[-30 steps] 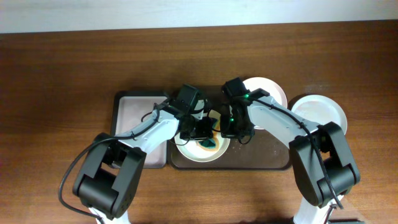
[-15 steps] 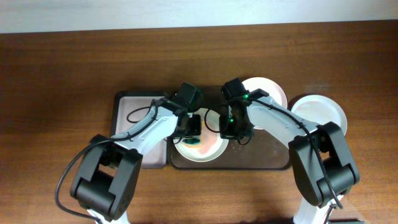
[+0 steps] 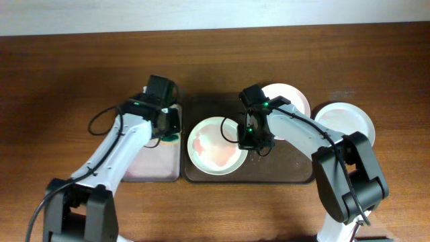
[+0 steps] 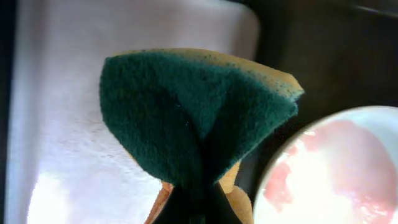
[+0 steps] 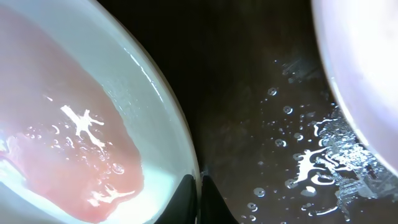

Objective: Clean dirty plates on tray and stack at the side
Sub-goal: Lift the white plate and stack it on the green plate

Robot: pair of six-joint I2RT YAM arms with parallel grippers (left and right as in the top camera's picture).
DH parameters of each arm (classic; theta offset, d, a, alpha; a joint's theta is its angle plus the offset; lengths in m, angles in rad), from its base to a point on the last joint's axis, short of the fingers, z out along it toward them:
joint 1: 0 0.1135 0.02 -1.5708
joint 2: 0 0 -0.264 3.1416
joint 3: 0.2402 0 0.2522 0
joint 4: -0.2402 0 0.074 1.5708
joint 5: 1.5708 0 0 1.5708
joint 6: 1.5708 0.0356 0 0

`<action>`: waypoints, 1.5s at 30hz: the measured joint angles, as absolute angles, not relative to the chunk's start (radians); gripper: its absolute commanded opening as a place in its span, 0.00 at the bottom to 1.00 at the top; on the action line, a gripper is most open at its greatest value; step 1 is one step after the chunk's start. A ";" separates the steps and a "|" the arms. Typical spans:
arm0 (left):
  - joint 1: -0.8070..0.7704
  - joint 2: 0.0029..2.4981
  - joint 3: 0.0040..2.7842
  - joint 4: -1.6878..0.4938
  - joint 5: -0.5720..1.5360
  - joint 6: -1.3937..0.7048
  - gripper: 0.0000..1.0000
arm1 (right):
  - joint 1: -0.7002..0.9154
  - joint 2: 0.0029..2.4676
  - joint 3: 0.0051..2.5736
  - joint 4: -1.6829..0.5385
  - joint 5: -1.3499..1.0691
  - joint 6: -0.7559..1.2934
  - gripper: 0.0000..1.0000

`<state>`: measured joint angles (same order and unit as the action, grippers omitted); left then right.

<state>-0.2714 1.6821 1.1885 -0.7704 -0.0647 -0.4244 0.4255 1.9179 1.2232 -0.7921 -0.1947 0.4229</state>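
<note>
A pale plate (image 3: 216,144) with a watery pink-red smear lies on the left of the dark brown tray (image 3: 282,171). My right gripper (image 3: 249,139) is shut on its right rim; in the right wrist view the fingers (image 5: 199,188) pinch the rim of the plate (image 5: 81,124). A second white plate (image 3: 290,98) sits at the tray's far right corner. A third white plate (image 3: 348,121) lies on the table to the right of the tray. My left gripper (image 3: 168,129) is shut on a green and yellow sponge (image 4: 199,112) over the small tray.
The smaller narrow tray (image 3: 144,151) with a pale inside (image 4: 62,124) lies left of the dark tray. The dark tray's floor (image 5: 267,99) is wet with droplets. The brown table (image 3: 67,81) extends on both sides.
My left gripper has carried the sponge off the smeared plate and leftward, to above the small pale tray. The right gripper has stayed on the plate's rim.
</note>
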 measured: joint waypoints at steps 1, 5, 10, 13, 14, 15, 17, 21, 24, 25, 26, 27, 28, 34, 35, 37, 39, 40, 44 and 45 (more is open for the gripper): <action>-0.255 1.682 1.183 -0.770 -0.064 -0.406 0.00 | 0.426 1.918 1.223 -0.792 -0.197 0.422 0.04; -0.215 1.682 1.130 -0.753 -0.052 -0.301 0.00 | 0.426 1.912 1.224 -0.813 -0.202 0.392 0.04; -0.178 1.683 1.026 -0.619 -0.024 -0.252 0.18 | 0.426 1.695 1.227 -0.862 -0.041 0.360 0.04; -0.175 1.683 0.976 -0.579 -0.021 -0.241 0.78 | 0.427 1.553 1.230 -0.886 0.133 0.318 0.04; -0.175 1.683 0.968 -0.575 -0.019 -0.241 0.82 | 0.429 1.523 1.231 -0.889 0.195 0.309 0.04; -0.175 1.683 0.961 -0.570 -0.018 -0.242 0.86 | 0.442 1.493 1.232 -0.890 0.284 0.294 0.04; -0.175 1.683 0.959 -0.556 -0.030 -0.239 0.86 | 0.480 1.476 1.232 -0.891 0.395 0.280 0.04; -0.175 1.683 0.959 -0.520 -0.045 -0.238 0.87 | 0.604 1.475 1.232 -0.892 0.603 0.264 0.04; -0.175 1.683 0.959 -0.481 -0.051 -0.238 0.87 | 0.704 1.475 1.232 -0.886 0.753 0.258 0.04; -0.175 1.683 0.959 -0.480 -0.053 -0.238 0.87 | 0.727 1.475 1.232 -0.886 0.791 0.258 0.04; -0.175 1.684 0.959 -0.478 -0.053 -0.238 0.87 | 0.743 1.475 1.232 -0.886 0.816 0.258 0.04; -0.175 1.687 0.959 -0.472 -0.054 -0.238 0.87 | 0.759 1.475 1.232 -0.884 0.845 0.258 0.04; -0.175 1.697 0.959 -0.467 -0.054 -0.238 0.87 | 0.769 1.475 1.232 -0.883 0.865 0.258 0.04; -0.175 1.758 0.959 -0.417 -0.057 -0.233 0.12 | 0.773 1.475 1.232 -0.883 0.910 0.263 0.04; -0.175 1.758 0.959 -0.413 -0.056 -0.235 0.03 | 0.773 1.475 1.232 -0.883 0.913 0.274 0.04; -0.175 1.758 0.959 -0.396 -0.057 -0.231 0.00 | 0.772 1.475 1.232 -0.887 0.909 0.306 0.04; -0.175 1.758 0.959 -0.387 -0.057 -0.228 0.00 | 0.742 1.475 1.232 -0.894 0.855 0.332 0.04; -0.175 1.758 0.959 -0.392 -0.057 -0.228 0.08 | 0.696 1.475 1.233 -0.922 0.812 0.366 0.04; -0.173 1.758 0.977 -0.449 -0.060 -0.227 0.77 | 0.508 1.464 1.233 -0.966 0.681 0.448 0.04; -0.173 1.757 0.980 -0.468 -0.060 -0.228 0.78 | 0.446 1.451 1.233 -0.965 0.641 0.458 0.04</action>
<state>-0.1734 1.7565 0.9802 -0.4683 -0.0605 -0.2276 0.4461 1.4509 1.2331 -0.9649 0.6411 0.4576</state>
